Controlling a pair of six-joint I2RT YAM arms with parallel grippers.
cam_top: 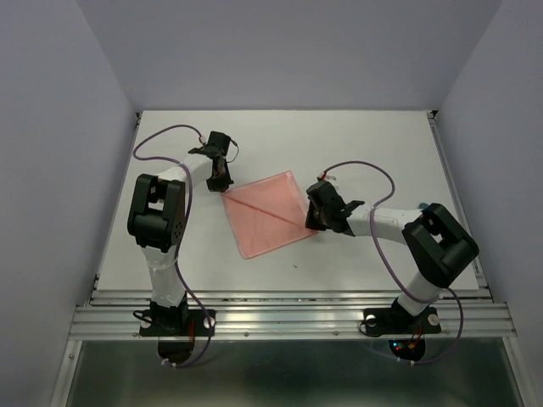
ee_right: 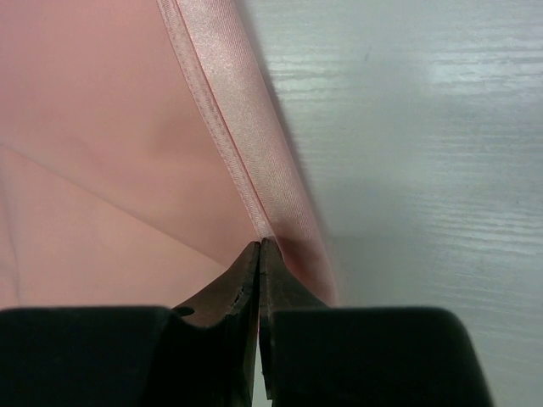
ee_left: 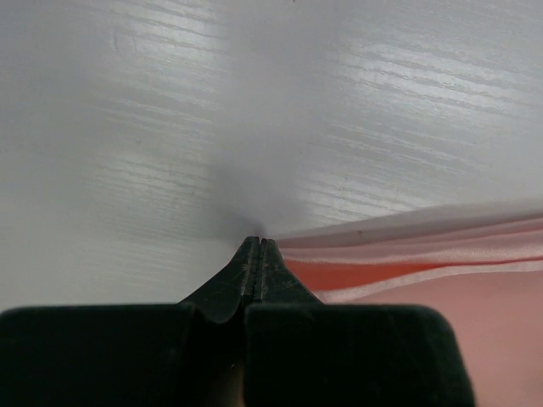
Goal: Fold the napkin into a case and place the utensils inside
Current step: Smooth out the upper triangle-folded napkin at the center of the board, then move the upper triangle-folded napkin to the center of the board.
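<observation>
White table (cam_top: 356, 144), pale lavender walls (cam_top: 51, 127)

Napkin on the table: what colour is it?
Salmon pink napkin, clearest in the top external view.

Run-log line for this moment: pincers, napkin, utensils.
napkin: spread flat, diagonal crease | left pincer: shut on left corner | right pincer: shut on right corner | utensils: not in view
</observation>
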